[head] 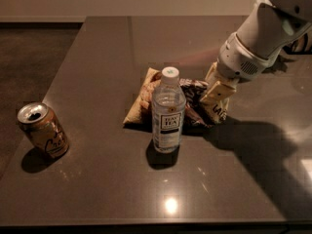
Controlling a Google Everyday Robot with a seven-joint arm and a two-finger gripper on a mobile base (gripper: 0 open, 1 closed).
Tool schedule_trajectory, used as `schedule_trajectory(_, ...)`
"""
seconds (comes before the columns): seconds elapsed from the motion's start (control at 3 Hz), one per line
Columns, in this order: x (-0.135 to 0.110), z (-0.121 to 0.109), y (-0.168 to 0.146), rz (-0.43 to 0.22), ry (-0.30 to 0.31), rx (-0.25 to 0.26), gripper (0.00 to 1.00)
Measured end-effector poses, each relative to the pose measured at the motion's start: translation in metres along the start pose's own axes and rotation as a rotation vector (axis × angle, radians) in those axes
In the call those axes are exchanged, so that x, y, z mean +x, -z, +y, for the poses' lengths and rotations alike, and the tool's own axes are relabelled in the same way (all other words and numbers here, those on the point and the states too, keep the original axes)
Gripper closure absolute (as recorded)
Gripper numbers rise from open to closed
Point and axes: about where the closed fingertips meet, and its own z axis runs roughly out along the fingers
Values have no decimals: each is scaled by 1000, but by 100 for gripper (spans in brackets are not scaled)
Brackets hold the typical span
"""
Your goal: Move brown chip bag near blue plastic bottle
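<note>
The brown chip bag (192,104) lies flat on the dark table just behind the blue plastic bottle, its left pale end (141,104) sticking out past the bottle. The blue plastic bottle (167,112) looks clear, has a white cap and a tea label, and stands upright in front of the bag, overlapping it. My gripper (216,97) comes down from the upper right on its white arm and sits at the bag's right pale end, touching it.
An orange-brown drink can (44,130) stands open at the left, near the table's left edge (58,77). The arm's shadow falls on the table (253,145) to the right of the bag.
</note>
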Motion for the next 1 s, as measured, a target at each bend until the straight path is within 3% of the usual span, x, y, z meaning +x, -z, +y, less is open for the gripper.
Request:
schedule_trajectory(0.67,-2,0,0,-2,3,6,15)
schedule_trajectory(1.0,-3,-1,0,-3,5,9,0)
